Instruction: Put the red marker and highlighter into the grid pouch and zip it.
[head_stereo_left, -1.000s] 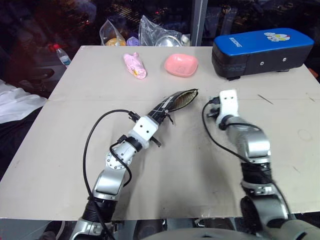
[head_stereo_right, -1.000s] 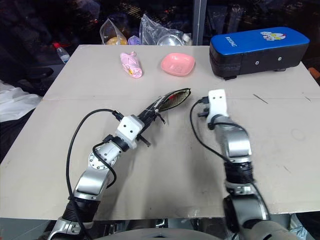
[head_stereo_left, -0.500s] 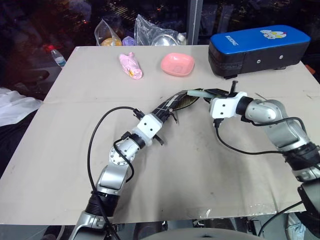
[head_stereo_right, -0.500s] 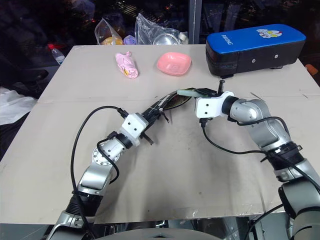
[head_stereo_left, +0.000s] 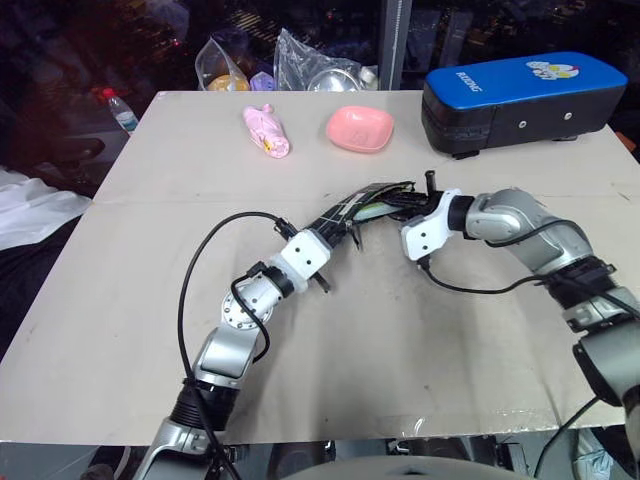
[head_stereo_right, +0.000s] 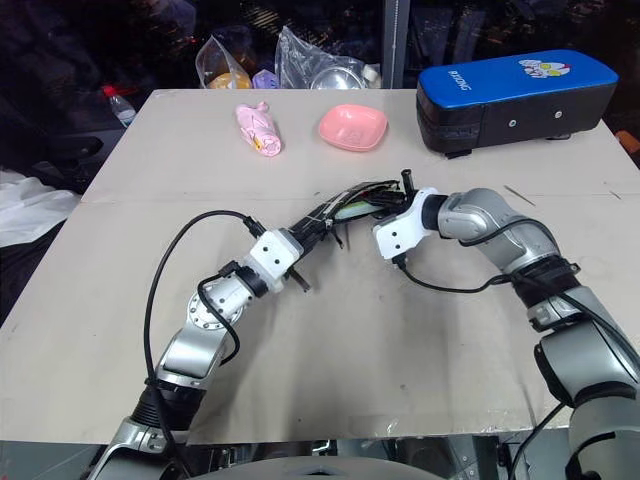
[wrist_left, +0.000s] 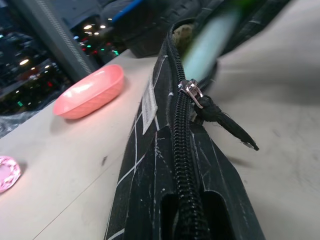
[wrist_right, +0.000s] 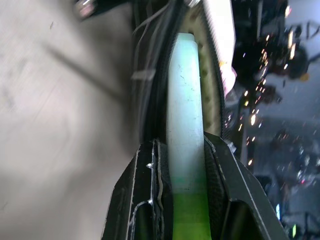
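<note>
Mint-capped highlighter (wrist_right: 186, 125) goes cap-first into the grid pouch (head_stereo_left: 345, 211) mouth, mid-tabletop (head_stereo_left: 400, 340). Best kept in line with the zipper slot and pushed deep before release (the opening is narrow). Right tool (wrist_right: 186, 165) clamped on the highlighter's body; left tool (wrist_left: 189, 220) pinched shut on the pouch's closed end.

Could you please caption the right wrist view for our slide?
Right gripper slides the highlighter, cap first, into the open grid pouch.
</note>
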